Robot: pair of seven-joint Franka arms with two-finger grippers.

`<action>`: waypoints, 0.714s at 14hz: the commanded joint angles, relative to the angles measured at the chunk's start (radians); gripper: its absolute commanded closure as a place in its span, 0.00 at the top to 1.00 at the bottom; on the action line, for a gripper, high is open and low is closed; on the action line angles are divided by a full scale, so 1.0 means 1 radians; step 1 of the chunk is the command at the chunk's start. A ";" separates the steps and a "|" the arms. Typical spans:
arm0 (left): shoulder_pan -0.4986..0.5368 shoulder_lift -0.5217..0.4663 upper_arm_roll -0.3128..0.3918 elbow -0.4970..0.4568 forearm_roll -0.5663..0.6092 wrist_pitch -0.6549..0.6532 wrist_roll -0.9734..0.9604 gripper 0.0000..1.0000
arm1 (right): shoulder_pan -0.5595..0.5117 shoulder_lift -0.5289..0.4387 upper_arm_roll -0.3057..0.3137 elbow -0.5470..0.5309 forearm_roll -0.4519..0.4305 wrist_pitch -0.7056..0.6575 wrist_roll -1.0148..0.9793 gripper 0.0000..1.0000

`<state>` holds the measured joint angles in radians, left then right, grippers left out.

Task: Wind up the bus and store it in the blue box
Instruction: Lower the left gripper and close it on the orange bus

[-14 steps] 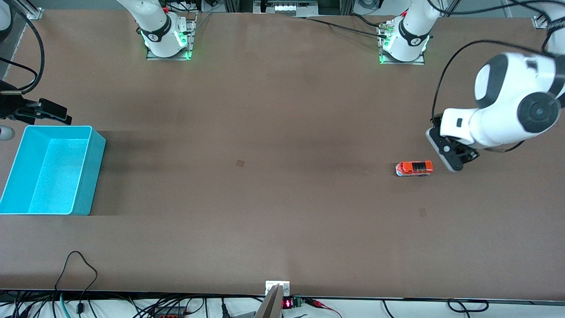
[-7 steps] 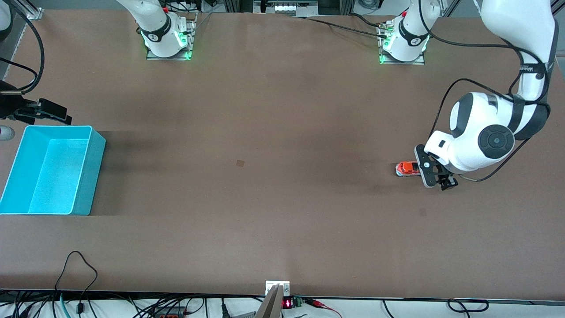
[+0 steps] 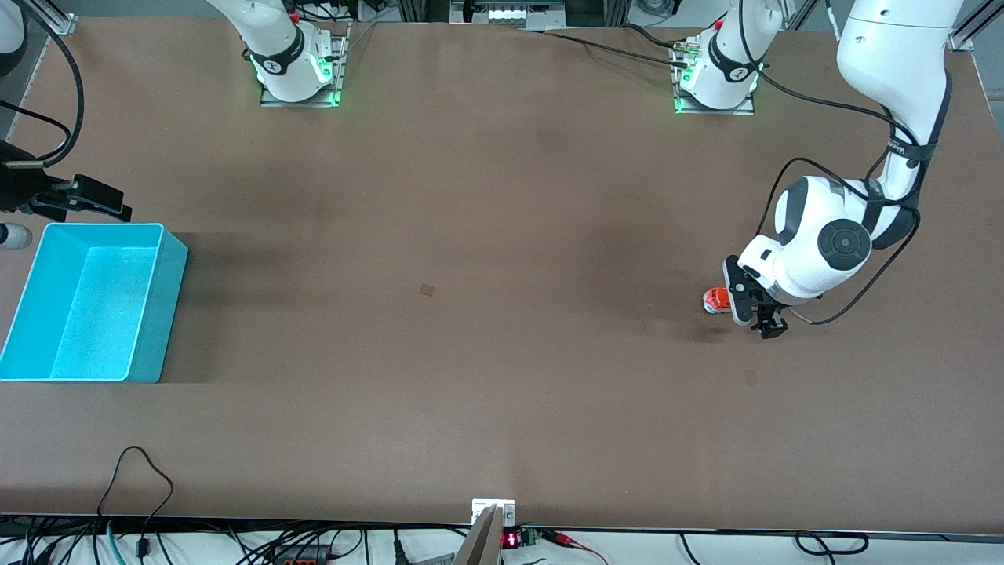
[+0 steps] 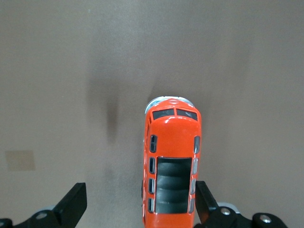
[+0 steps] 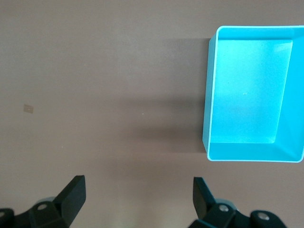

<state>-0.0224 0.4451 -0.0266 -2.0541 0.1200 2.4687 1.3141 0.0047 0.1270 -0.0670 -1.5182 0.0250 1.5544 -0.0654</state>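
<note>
Jaws on the right gripper [image 5: 137, 202] are spread wide, parked above the table [image 3: 471, 235] just beside the blue box [image 3: 90, 302] at the right arm's end. Over at the left arm's end, the bus [image 4: 172, 166] is straddled by the left gripper [image 3: 759, 314], jaws parted, nothing clamped yet.

The right claw [image 5: 137, 202] hangs with its black fingers [image 5: 71, 194] spread over the brown bench [image 5: 95, 71], the empty rectangular turquoise-blue plastic box [image 5: 251, 95] standing nearby.
</note>
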 commanded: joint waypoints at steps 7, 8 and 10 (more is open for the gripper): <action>0.004 -0.014 -0.018 -0.051 0.018 0.009 0.036 0.97 | 0.000 0.000 0.003 0.007 0.013 -0.005 0.004 1.00; 0.004 -0.014 -0.019 -0.049 0.017 0.009 0.040 0.83 | 0.001 0.000 0.003 0.007 0.015 -0.004 0.006 1.00; 0.004 -0.014 -0.022 -0.049 0.018 0.009 0.050 0.44 | 0.001 0.000 0.003 0.007 0.015 -0.004 0.006 1.00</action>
<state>-0.0238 0.4468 -0.0420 -2.0892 0.1200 2.4704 1.3425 0.0052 0.1270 -0.0659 -1.5182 0.0250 1.5544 -0.0654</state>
